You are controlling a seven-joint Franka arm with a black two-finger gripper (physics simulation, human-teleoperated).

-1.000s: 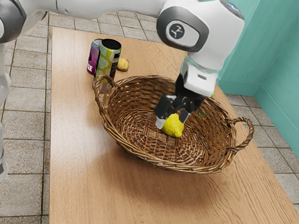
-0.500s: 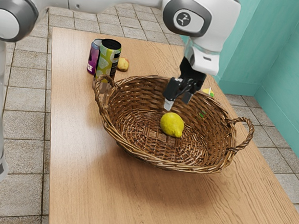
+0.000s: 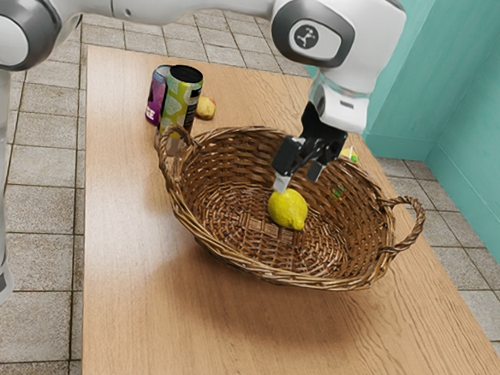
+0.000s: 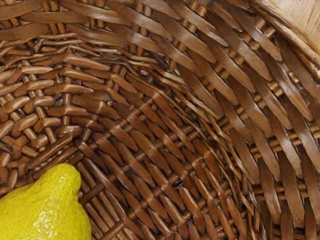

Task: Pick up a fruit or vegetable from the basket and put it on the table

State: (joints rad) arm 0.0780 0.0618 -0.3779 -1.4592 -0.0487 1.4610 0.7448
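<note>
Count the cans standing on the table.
2: a green can and, partly behind it, a purple can, by the basket on the exterior view's left. Others may be hidden.

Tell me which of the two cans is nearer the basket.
The yellow-green can with the black top; it stands closer to the basket and, in the exterior view, partly hides the purple can.

Teal walls meet in a corner at the exterior view's right, above a matching skirting. Gray, speckled square tiles with darker joints cover the floor. Soft light leaves a pale sheen on the wood-grained worktop.
</note>
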